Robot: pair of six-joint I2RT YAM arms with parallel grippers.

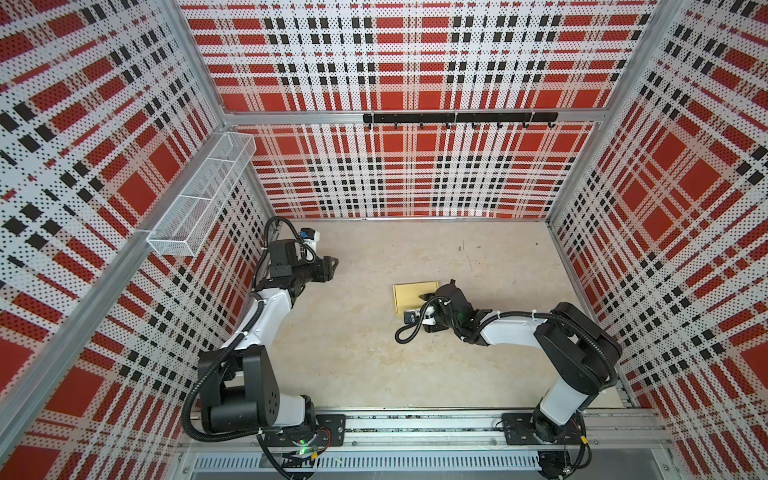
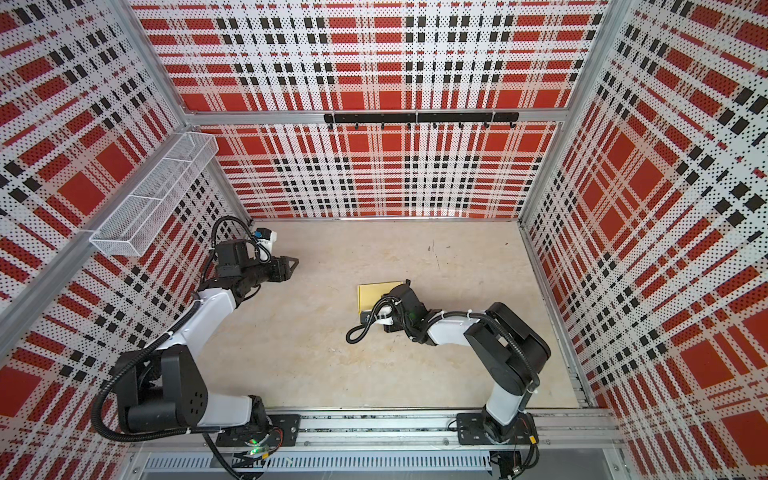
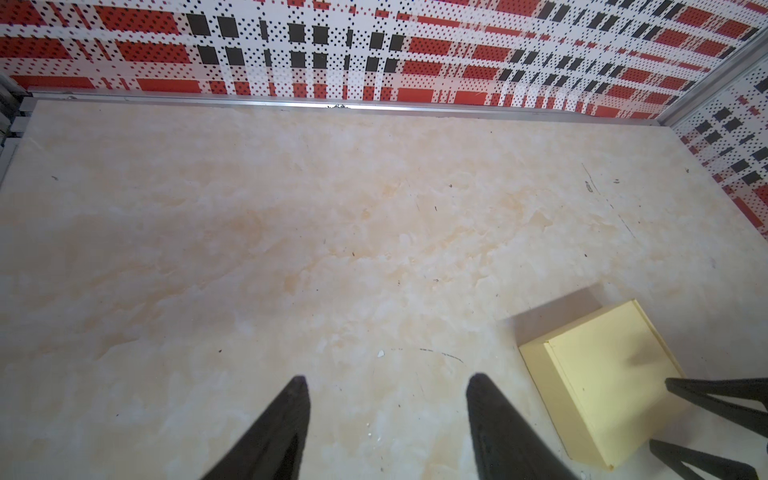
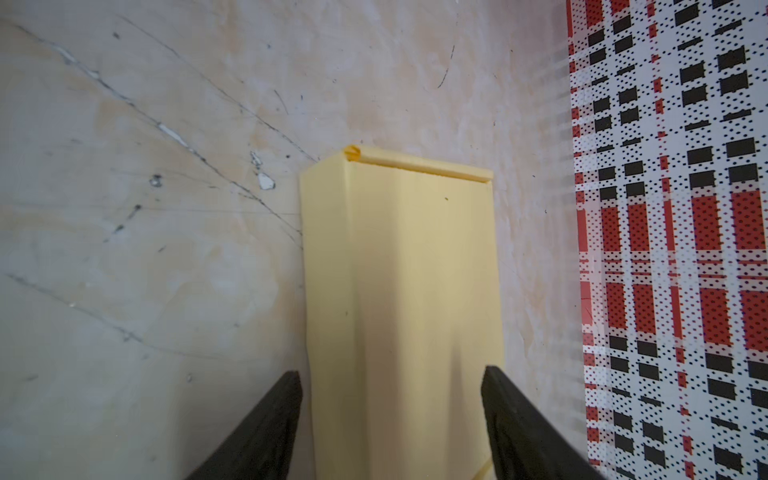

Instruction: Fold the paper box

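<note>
The paper box (image 1: 411,297) (image 2: 374,297) lies folded and closed on the table, pale yellow, near the middle in both top views. My right gripper (image 1: 436,291) (image 2: 395,291) hangs over its near right part, tilted down. In the right wrist view the paper box (image 4: 415,291) runs away between the fingers of the right gripper (image 4: 390,374), which is open; one finger stands clear of the box's side. My left gripper (image 1: 332,268) (image 2: 295,264) (image 3: 388,380) is open over bare table at the far left, away from the paper box (image 3: 602,382).
A white wire basket (image 1: 199,199) hangs on the left wall above the left arm. A black hook rail (image 1: 457,118) runs along the back wall. Plaid walls close in the beige table (image 1: 374,353) on three sides.
</note>
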